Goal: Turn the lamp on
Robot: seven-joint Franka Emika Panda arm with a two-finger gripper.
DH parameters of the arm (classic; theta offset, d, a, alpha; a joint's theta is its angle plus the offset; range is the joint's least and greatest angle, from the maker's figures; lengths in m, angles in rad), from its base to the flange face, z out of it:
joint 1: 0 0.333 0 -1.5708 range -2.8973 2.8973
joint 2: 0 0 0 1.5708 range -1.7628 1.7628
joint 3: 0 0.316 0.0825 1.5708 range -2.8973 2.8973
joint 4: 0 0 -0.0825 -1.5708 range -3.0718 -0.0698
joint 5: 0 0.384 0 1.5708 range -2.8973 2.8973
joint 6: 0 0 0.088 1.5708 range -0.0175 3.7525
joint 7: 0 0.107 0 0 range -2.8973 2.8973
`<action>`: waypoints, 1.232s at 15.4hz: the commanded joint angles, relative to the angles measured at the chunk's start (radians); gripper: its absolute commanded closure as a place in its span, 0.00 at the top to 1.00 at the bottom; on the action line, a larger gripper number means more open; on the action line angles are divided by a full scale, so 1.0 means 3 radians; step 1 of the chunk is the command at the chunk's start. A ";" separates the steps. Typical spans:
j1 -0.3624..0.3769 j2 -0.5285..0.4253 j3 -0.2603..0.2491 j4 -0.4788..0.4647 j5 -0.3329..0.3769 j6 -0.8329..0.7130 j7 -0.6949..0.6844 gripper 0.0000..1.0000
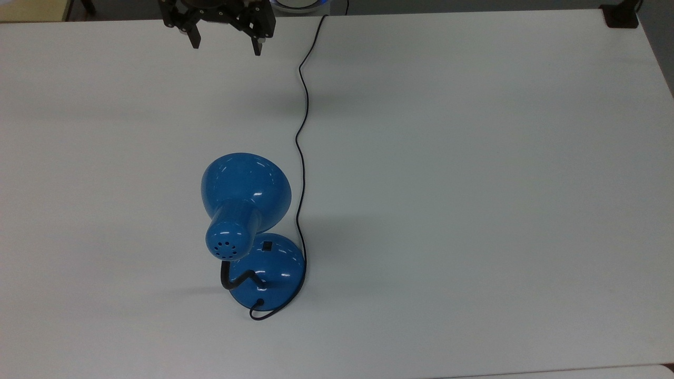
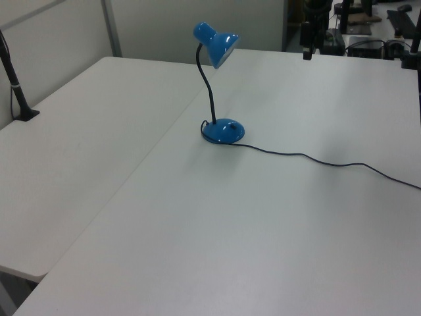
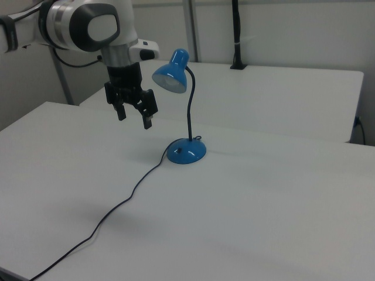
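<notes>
The glossy blue lamp stands on the white table, its dome shade tilted over the round base. A small black switch sits on top of the base, and a black bendy neck joins base and shade. No glow shows under the shade. My gripper hangs open and empty at the top view's upper edge, far from the lamp. In the right view my gripper is in the air left of the shade, above the cord.
The thin black cord snakes from the base to the table's far edge in the top view. A black clamped post stands on the adjoining table. Equipment lies beyond the table.
</notes>
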 commanded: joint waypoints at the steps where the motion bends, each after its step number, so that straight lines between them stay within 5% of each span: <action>1: -0.0044 -0.0010 -0.0007 0.0060 0.0002 -0.0113 -0.0088 1.00; 12: -0.0095 0.0000 -0.0018 0.0065 0.0012 -0.0087 -0.0089 1.00; 13: -0.0116 0.0000 -0.0018 0.0060 0.0033 -0.0082 -0.0110 0.87; 16: -0.0136 -0.0015 -0.0023 0.0049 0.0186 -0.0077 -0.0645 0.13; 17: -0.0167 -0.0025 -0.0023 0.0034 0.0252 -0.0077 -0.0743 0.00; 19: -0.0167 -0.0025 -0.0028 0.0024 0.0258 -0.0062 -0.0754 0.00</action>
